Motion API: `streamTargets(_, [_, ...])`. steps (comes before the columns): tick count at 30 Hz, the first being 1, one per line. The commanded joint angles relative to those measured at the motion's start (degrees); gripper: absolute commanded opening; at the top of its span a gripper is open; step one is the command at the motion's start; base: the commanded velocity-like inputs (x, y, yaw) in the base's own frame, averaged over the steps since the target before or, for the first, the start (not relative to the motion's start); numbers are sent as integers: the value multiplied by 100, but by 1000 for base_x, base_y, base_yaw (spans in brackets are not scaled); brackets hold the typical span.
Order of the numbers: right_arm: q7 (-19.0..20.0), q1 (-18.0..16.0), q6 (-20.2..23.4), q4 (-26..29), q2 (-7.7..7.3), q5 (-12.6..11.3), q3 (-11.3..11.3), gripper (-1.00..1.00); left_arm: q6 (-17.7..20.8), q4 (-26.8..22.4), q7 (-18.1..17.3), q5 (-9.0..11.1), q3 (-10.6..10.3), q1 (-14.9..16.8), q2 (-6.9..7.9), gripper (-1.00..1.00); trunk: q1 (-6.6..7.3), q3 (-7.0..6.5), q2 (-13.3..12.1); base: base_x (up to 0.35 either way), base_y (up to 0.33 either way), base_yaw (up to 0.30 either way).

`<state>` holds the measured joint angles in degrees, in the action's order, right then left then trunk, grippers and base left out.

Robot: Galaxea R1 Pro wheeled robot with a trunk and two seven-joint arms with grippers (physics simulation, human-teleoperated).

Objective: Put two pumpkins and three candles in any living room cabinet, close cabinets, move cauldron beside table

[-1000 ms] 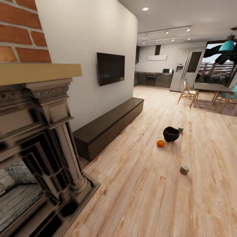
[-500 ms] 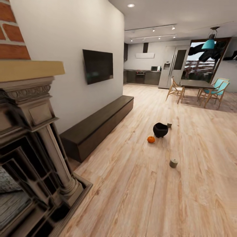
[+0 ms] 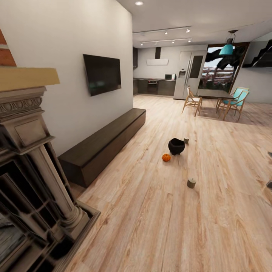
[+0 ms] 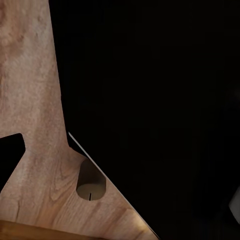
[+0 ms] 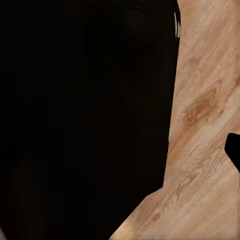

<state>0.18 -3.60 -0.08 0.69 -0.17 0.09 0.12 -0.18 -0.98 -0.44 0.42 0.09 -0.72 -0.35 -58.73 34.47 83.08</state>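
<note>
Pumpkin [image 3: 166,157], 1 small orange one, sits on the light wood floor [image 3: 158,211] at about 1 o'clock from the head camera, just beside the black cauldron [image 3: 176,146], which stands a little farther off. 1 cream candle [image 3: 191,183] stands alone on the boards nearer the camera, well apart from the cauldron; a 2nd candle [image 3: 186,140] shows just behind the cauldron at its 2 o'clock. Along the white wall at 11 o'clock runs the long dark-brown cabinet [image 3: 102,145], its fronts flush and shut, below a wall-mounted television [image 3: 102,73]. An ornate fireplace surround [image 3: 30,170] rises at 9 o'clock. A 3rd candle [image 4: 91,186] shows in the left wrist view on the floor beside a dark mass. Whether either gripper is spread or pressed together cannot be told.
</note>
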Motion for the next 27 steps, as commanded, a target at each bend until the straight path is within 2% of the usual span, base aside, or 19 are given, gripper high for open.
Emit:
streamTargets(1, [0,0,-1,0,-2,2,2,100,0,1,0,1,0,-1,0,100,0,0,0,0,0,-4])
streamTargets(16, [0,0,-31,27,3,0,-7,100,0,-5,0,-4,0,-1,1,100,0,0,0,13,0,0])
streamTargets(27, [0,0,-413,19,8,-22,-25,100,0,-7,0,-7,0,0,0,100,0,0,0,293,0,-6])
